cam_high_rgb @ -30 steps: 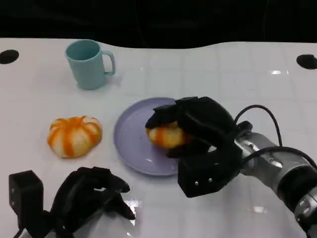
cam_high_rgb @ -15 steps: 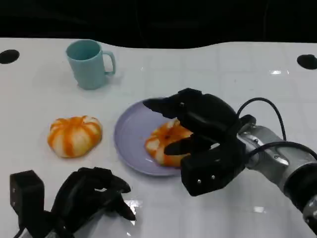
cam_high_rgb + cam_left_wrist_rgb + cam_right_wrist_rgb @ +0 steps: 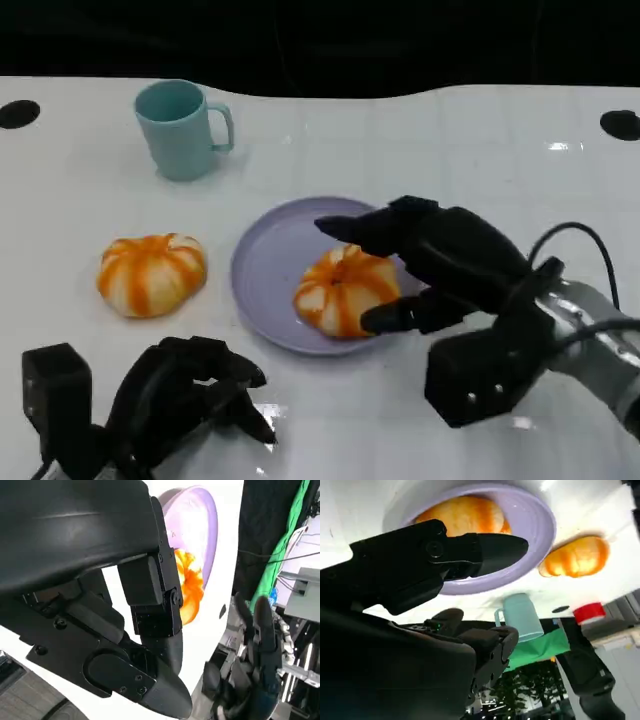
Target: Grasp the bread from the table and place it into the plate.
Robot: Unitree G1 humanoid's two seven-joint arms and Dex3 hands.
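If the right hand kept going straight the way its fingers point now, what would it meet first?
Most likely the bread lying in the purple plate: the open right hand points leftward with its fingers spread over and around it. Depth is unclear, so the upper fingers might pass above.

Light: bright, from overhead; background dark.
Glare: small white highlights on the glossy counter (image 3: 520, 130).
Shadows: soft, faint.
Focus: head view sharp; wrist views' near fingers (image 3: 165, 655) blurred.

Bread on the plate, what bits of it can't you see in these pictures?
- Head view: the near right side of the bread on the plate is hidden by the right hand.
- Left wrist view: the left hand covers most of it.
- Its underside, against the purple plate, is hidden.
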